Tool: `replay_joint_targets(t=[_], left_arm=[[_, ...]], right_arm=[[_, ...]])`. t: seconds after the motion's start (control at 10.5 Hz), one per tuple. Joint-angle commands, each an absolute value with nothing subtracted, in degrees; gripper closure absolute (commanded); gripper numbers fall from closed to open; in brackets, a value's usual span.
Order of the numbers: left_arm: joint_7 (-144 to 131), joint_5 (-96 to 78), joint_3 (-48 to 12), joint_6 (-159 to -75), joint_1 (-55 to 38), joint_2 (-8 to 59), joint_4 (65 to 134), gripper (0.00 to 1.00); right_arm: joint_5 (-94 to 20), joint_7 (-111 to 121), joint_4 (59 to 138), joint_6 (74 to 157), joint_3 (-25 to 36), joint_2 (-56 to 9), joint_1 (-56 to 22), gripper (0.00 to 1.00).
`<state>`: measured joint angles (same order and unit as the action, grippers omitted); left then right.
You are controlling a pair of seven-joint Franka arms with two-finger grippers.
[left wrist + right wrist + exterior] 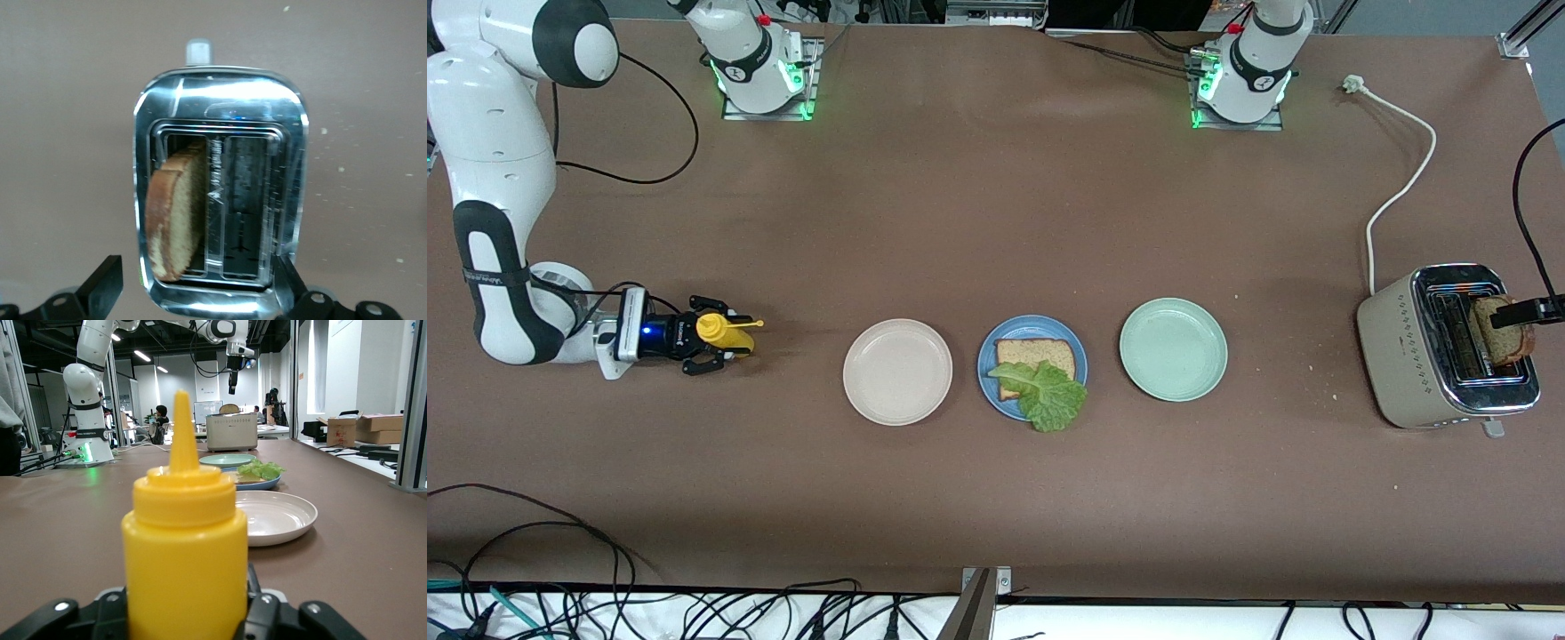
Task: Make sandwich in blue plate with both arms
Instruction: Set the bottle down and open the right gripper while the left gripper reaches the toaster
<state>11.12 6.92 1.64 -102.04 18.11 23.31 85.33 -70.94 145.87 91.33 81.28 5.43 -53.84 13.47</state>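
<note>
Now you are looking at a round, shallow, matte blue plate (988, 354) sitting on the brown table (996, 222) between a pale beige plate (897, 372) and a mint-green plate (1173, 348), all three in a row. One square brown toasted bread slice (1032, 353) with a darker crust is lying flat on the blue plate. A ruffled green lettuce leaf (1050, 396) is covering the part of that slice nearer the front camera and is hanging over the plate's rim on that side.

At the left arm's end of the table, a boxy beige toaster (1400, 356) with a shiny chrome top is lying, its white cord (1401, 191) trailing away from the front camera. A second toast slice (177, 213) is standing on edge in one slot, its long axis running along the slot and its crust sticking up out of it. Your left tool (197, 283) is hanging over the toaster, released, spread wide and holding nothing.

At the right arm's end, your right tool (725, 342) is lying low at the table around a smooth yellow plastic squeeze bottle (183, 573), whose tapered nozzle is pointing up in the right wrist view. You cannot tell whether that tool is clenching the bottle or letting go.
</note>
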Motion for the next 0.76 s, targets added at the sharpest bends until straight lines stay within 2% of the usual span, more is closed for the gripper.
replay_joint_targets(t=[0.0,0.1,0.38,0.48,0.57,0.67], left_arm=[[12.0,10.5,1.5,-104.1,19.8,27.2,83.8,0.0],[12.0,10.4,1.5,-104.1,20.2,28.0,83.8,0.0],[11.9,10.5,1.5,-104.1,20.2,29.9,83.8,0.01],[11.9,10.5,1.5,-104.1,20.2,29.9,83.8,0.13],[12.0,10.5,1.5,-103.9,20.2,29.8,83.8,0.34],[12.0,10.5,1.5,-103.7,20.2,29.7,83.8,0.67]], right_arm=[[-71.2,143.4,89.9,78.6,5.0,-54.7,14.5,0.11],[-71.0,142.5,89.8,77.4,5.4,-54.7,14.6,0.0],[-67.4,141.6,88.0,75.2,6.8,-54.7,17.4,0.0],[-65.5,140.9,87.0,75.1,6.8,-54.7,19.1,0.0],[-63.5,139.6,86.1,74.3,6.9,-54.6,20.5,0.0],[-61.3,136.4,83.3,73.2,6.9,-54.4,21.7,0.0]])
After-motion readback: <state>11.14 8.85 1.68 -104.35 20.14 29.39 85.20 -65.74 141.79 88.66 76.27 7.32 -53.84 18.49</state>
